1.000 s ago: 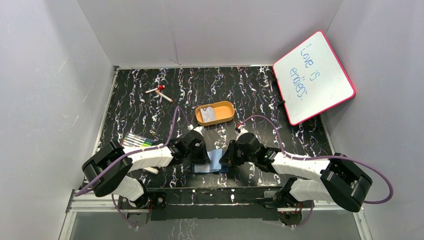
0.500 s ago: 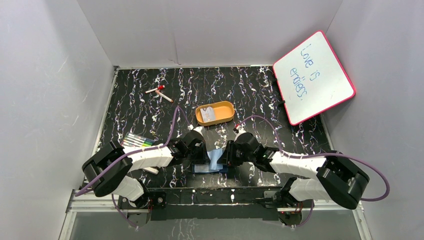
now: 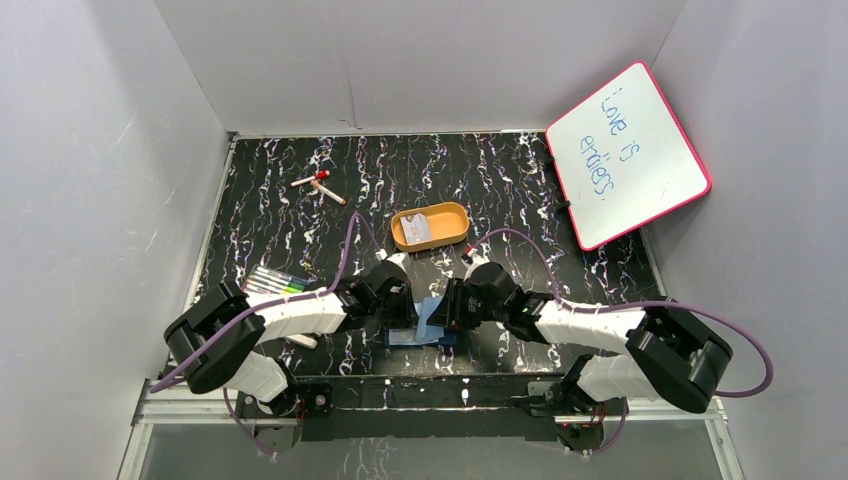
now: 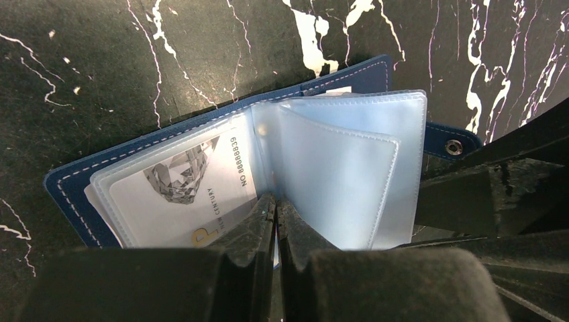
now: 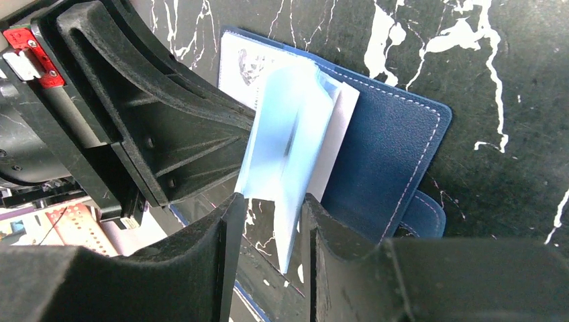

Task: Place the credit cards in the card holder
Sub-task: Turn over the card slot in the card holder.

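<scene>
Shifted left, right end effector (image 5: pixel 268 204), parted, straddles card holder (image 5: pixel 389 154) sleeves (left end effector (image 4: pixel 275 204) clenched).

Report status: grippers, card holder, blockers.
Left gripper shut, tips at fold of card holder. Right gripper open, straddling a raised sleeve. One card sleeved, another in orange tray. No blocker seen.
</scene>
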`<state>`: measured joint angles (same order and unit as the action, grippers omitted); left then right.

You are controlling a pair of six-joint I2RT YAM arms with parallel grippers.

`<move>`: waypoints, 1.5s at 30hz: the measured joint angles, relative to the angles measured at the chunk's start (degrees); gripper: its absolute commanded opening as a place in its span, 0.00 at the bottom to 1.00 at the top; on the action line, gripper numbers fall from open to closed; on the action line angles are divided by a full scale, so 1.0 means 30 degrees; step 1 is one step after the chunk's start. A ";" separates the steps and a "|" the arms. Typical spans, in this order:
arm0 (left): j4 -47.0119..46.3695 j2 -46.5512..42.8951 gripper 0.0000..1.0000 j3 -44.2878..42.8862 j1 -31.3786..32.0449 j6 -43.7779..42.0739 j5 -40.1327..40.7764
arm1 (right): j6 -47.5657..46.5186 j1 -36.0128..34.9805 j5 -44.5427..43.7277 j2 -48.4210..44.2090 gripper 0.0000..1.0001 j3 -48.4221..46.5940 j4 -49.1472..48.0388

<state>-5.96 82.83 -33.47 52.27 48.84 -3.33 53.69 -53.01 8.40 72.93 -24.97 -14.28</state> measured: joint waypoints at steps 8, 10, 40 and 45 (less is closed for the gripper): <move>0.0007 0.0000 0.03 -0.0007 0.0000 -0.0080 0.0000 | 0.0007 0.0000 0.0313 0.0685 0.18 -0.0036 -0.0459; 0.0029 -0.0015 0.04 -0.0007 0.0000 -0.0080 0.0007 | 0.0051 0.0000 0.0342 0.0780 0.10 -0.0036 -0.0576; 0.2040 -0.3395 0.44 -0.0619 0.0007 -0.1341 -0.0131 | 0.0131 0.0000 0.0255 0.0707 0.00 -0.0044 -0.0772; 0.1464 -0.2528 0.27 -0.0612 0.0007 -0.1443 -0.0678 | 0.0131 0.0000 0.0255 0.0707 0.00 -0.0044 -0.0772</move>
<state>-1.56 75.24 -35.31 52.29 44.51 -5.37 54.08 -53.01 9.17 75.05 -25.10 -16.60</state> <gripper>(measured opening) 0.352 0.021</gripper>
